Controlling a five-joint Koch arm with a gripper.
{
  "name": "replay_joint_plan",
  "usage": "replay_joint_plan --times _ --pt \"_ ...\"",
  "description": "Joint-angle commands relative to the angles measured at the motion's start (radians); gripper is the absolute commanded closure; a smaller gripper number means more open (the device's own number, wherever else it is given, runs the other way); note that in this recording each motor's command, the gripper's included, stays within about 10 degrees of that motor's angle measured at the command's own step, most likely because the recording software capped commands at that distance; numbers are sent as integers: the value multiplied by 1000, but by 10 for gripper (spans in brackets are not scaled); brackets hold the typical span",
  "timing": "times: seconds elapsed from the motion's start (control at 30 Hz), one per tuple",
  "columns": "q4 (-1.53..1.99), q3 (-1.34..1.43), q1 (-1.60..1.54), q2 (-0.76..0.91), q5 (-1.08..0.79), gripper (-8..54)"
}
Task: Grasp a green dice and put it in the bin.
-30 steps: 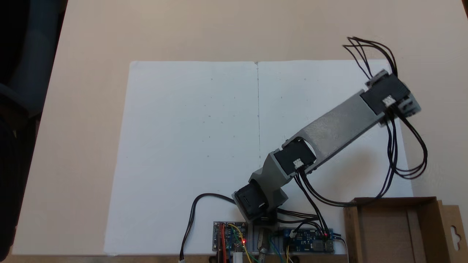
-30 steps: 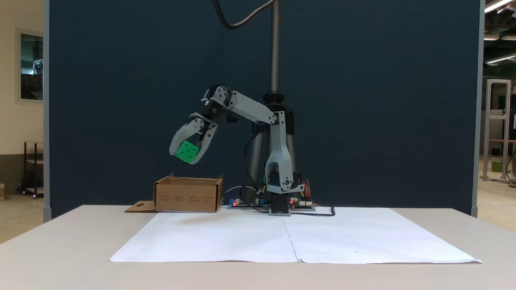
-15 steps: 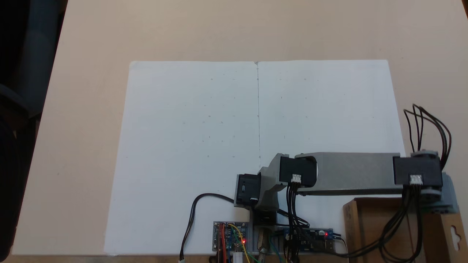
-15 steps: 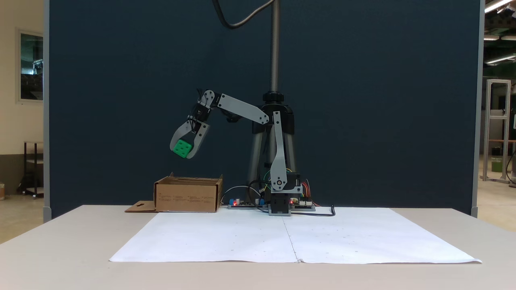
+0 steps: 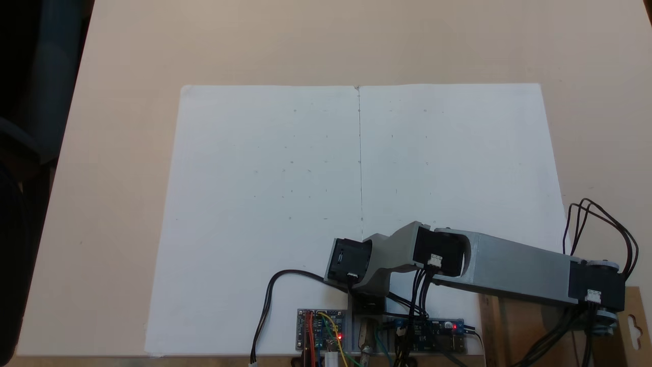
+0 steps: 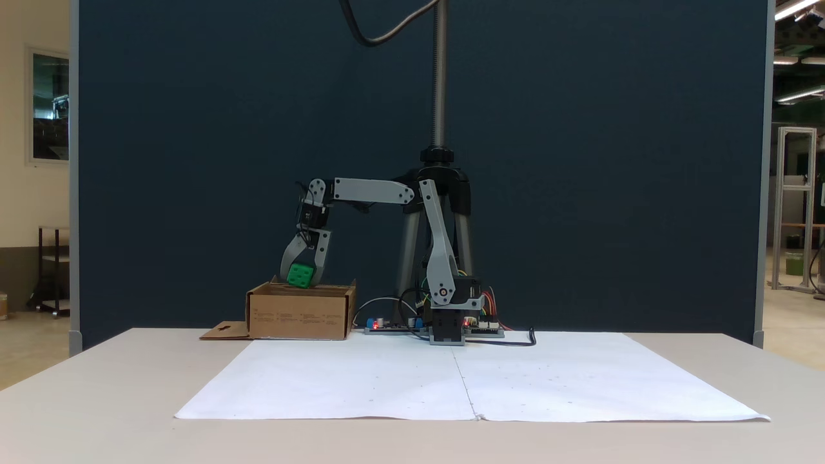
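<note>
I've got the gripper (image 6: 300, 278) clamped on the green dice (image 6: 300, 275) right at the bin (image 6: 300, 317) rim, 3 o'clock of the base seen from above; I'd lower slightly, then release.

I see the bright green dice (image 6: 300, 275) (darker pips) above the brown bin (image 6: 300, 314), beside my grey arm (image 6: 370, 191).

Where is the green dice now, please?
In a fixed view the dice sits between the gripper's jaws, just above the bin's top edge, left of the arm's base.
</note>
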Motion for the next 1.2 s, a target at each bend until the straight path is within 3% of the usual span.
replay_joint_plan --times 0.0,0.03,0.1,0.4,0.57,0.77,0.9,1.17 --pt "-38 -15 12 21 -80 192" --pt "-37 -14 11 20 -80 129" --pt "-38 -2 0 20 -75 94" --pt "-48 -5 -5 91 -43 94" --pt "-60 -95 -84 163 194 94" --pt "-67 -365 -365 167 398 94" --pt "-117 -391 -650 173 537 93" --pt "-117 -373 -1158 170 548 20"
